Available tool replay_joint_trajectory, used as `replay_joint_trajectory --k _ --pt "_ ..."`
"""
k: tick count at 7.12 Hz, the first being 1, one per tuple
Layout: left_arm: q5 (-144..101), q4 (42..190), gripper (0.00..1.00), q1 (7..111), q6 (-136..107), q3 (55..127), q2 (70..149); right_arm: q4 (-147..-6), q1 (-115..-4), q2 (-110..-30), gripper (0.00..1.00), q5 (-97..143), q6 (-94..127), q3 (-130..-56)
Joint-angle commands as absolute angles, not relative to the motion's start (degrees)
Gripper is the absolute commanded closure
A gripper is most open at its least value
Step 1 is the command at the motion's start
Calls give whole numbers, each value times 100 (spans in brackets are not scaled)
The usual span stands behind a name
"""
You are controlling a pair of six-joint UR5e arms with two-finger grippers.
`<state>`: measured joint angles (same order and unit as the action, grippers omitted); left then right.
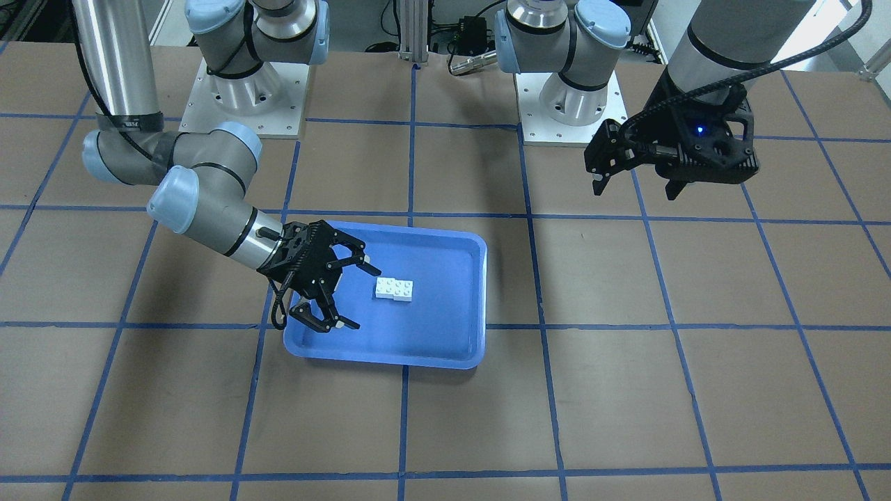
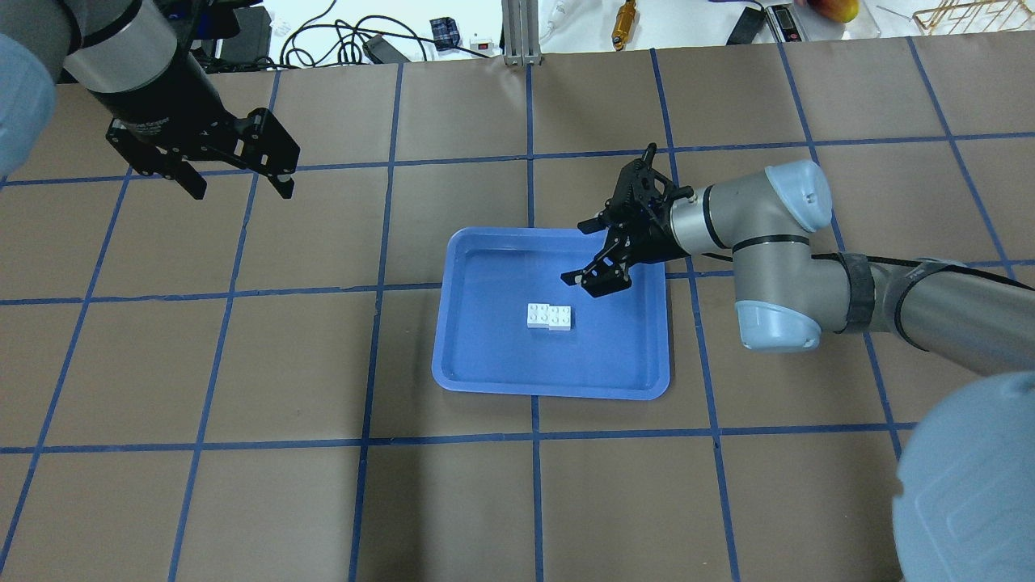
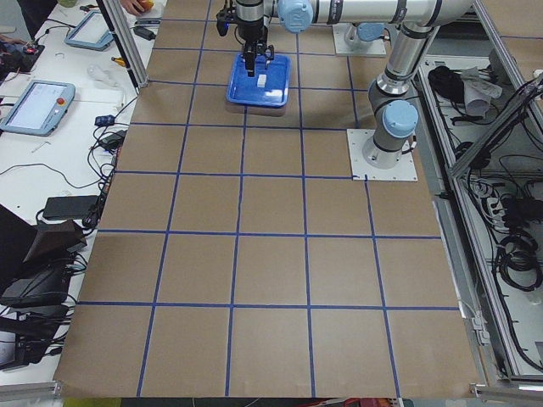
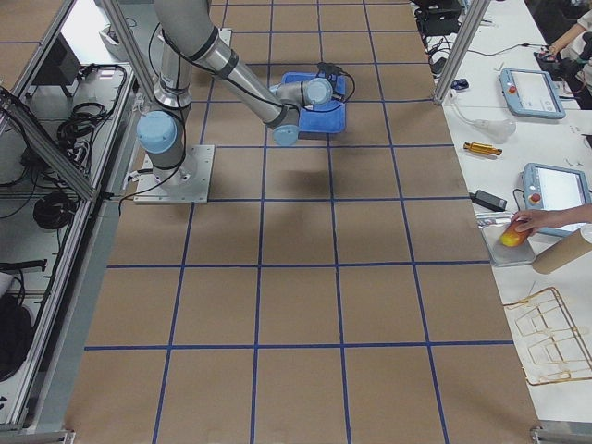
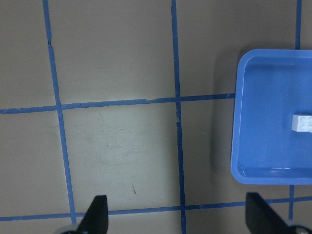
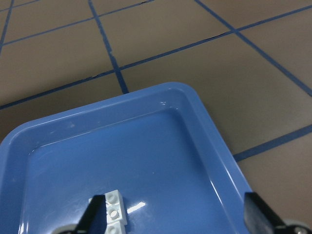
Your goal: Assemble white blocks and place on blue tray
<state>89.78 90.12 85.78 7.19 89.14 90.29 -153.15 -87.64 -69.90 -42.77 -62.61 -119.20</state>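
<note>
The white blocks [image 1: 394, 289] are joined into one short offset bar lying flat inside the blue tray [image 1: 431, 334]. They also show in the overhead view [image 2: 551, 316], on the tray [image 2: 485, 347]. My right gripper [image 2: 576, 252] is open and empty, tilted over the tray's far right part, a little apart from the blocks; its wrist view shows the blocks [image 6: 113, 209] low in the tray [image 6: 146, 141]. My left gripper [image 2: 242, 192] is open and empty, high over bare table far from the tray. Its wrist view shows the tray [image 5: 263, 122] and the blocks [image 5: 302, 123] at the right edge.
The table is brown paper with a blue tape grid. The arm bases [image 1: 243, 90] [image 1: 571, 97] stand at the robot's edge. Side benches hold tablets [image 4: 536, 92] and tools, and a person's hand [image 4: 523, 222] rests on one bench.
</note>
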Motion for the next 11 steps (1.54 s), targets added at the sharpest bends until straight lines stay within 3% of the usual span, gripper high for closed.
replay_joint_trajectory --k 1,3,7,11 --pt "8974 9009 0 8569 738 8930 9035 -14132 -8780 -7809 0 -4857 -5906 -11603" --pt "8982 8991 0 8569 738 8921 9035 -12419 -8780 -8505 0 -6094 -5837 -10745" --pt "8982 8991 0 8561 738 8921 9096 -9129 -8780 -8789 0 -8097 -4549 -8714" --pt "8982 8991 0 8543 756 8930 9114 -8745 -9156 -8877 0 -8481 -757 -8587"
